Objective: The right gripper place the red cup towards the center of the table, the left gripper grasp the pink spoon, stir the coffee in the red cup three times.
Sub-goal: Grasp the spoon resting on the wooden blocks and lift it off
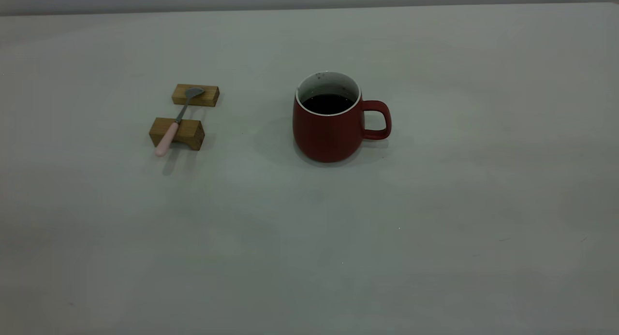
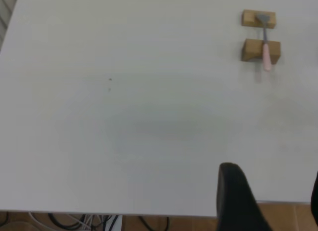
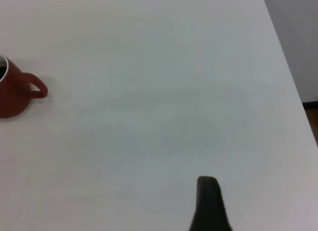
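The red cup (image 1: 333, 127) stands upright near the middle of the table (image 1: 435, 219), handle to the right in the exterior view, with dark coffee (image 1: 328, 103) inside. The right wrist view shows the red cup (image 3: 12, 92) far off. The pink spoon (image 1: 175, 122) lies across two wooden blocks to the cup's left, pink handle toward the front. My left gripper (image 2: 275, 196) hovers open over the table's edge, far from the pink spoon (image 2: 265, 42). My right gripper (image 3: 263, 208) shows one finger (image 3: 208, 203) with bare table on both sides. Neither arm shows in the exterior view.
Two tan wooden blocks (image 1: 195, 94) (image 1: 177, 132) carry the spoon. Beyond the table's edge, the left wrist view shows cables (image 2: 84, 222) on a brown floor. The table's far right edge (image 3: 285, 62) shows in the right wrist view.
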{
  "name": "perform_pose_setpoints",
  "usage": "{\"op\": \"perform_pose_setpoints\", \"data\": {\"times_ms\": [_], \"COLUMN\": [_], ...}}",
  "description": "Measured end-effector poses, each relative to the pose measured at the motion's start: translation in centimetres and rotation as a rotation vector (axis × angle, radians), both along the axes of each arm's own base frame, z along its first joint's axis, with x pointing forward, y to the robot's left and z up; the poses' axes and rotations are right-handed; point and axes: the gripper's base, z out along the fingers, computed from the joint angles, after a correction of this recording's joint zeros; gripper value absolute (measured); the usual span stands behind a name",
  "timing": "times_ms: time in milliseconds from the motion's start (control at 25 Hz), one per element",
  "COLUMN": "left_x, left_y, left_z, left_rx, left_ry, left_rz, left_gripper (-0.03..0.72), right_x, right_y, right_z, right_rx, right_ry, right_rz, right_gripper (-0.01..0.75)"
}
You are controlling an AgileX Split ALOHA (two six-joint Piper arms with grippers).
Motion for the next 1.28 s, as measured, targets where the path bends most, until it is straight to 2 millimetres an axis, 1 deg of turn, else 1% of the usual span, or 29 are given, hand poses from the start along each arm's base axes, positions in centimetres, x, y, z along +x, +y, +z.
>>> {"op": "perform_pose_setpoints", "data": {"times_ms": [120,200,280,320,440,480,560,680,800,880,960,1120,1280], "left_x": [0.0,0.4,1.5,2.3,6.0,7.5,10.7,15.9,20.5,23.1,25.6,29.5,32.1], "left_y": [0.0,0.1,0.2,0.2,0.2,0.1,-0.1,-0.5,-1.0,-1.4,-1.9,-3.6,-5.3], "left_z": [0.0,0.3,1.3,1.8,3.4,3.7,4.3,4.1,2.7,1.4,-0.4,-4.1,-7.9], "left_rx": [0.001,0.005,0.007,0.005,0.001,0.001,-0.006,-0.031,-0.07,-0.092,-0.095,-0.081,-0.063], "left_ry": [0.002,0.013,0.02,0.043,0.107,0.138,0.169,0.245,0.34,0.408,0.476,0.589,0.681], "left_rz": [0.001,0.014,0.033,0.038,0.05,0.05,0.039,0.024,0.02,0.015,-0.004,-0.047,-0.084], "left_gripper": [0.438,0.454,0.498,0.525,0.633,0.656,0.68,0.679,0.68,0.68,0.68,0.68,0.677], "right_x": [0.0,0.0,0.0,0.0,0.0,0.0,0.0,0.0,0.0,0.0,0.0,0.0,0.0], "right_y": [0.0,0.0,0.0,0.0,0.0,0.0,0.0,0.0,0.0,0.0,0.0,0.0,0.0], "right_z": [0.0,0.0,0.0,0.0,0.0,0.0,0.0,0.0,0.0,0.0,0.0,0.0,0.0], "right_rx": [0.0,0.0,-0.001,-0.001,-0.001,-0.001,-0.001,-0.001,-0.001,-0.001,-0.001,-0.001,-0.001], "right_ry": [0.0,0.0,0.0,0.0,0.0,0.0,0.0,0.0,0.0,0.0,0.0,0.0,0.0], "right_rz": [0.0,0.0,0.001,0.001,0.001,0.001,0.001,0.001,0.001,0.001,0.001,0.001,0.001], "right_gripper": [0.592,0.592,0.592,0.592,0.592,0.592,0.592,0.592,0.592,0.592,0.592,0.592,0.592]}}
